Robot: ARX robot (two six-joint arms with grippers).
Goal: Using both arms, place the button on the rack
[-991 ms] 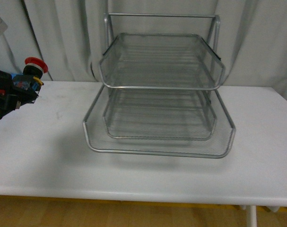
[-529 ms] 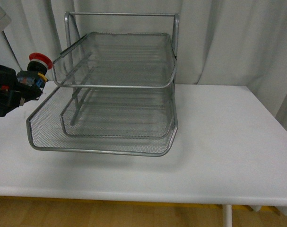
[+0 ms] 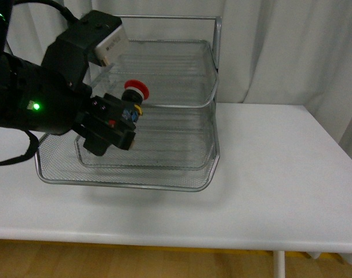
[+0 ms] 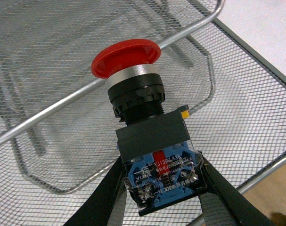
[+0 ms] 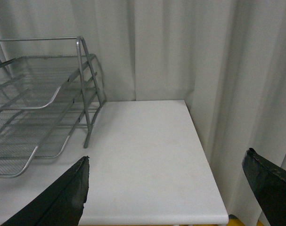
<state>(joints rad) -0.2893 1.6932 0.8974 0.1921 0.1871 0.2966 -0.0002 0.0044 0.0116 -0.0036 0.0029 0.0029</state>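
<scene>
Filling the left side of the front view, the left arm reaches in over the front left corner of the rack. The left gripper pinches the button by its blue-and-black body, red cap up and tilted slightly away from the arm. In the left wrist view the two black fingers press against either side of the blue base of the button. The button hangs in the air over the mesh of the lower trays, with its cap level with the top tray's front rim. Whether cap and rim touch cannot be told. The bottom tray's raised front rim lies under the gripper, near the table's front edge.

The rack's three mesh trays step back one above another inside the tube frame, and only mesh and wire show in them.

To the right of the rack, the white table runs open to its right edge, with a pale curtain hanging close behind. The right wrist view shows that same stretch, the rack at one side and the table's corner near the curtain. The right gripper is held level in front of the table with jaws spread wide and only table and curtain seen between them.
</scene>
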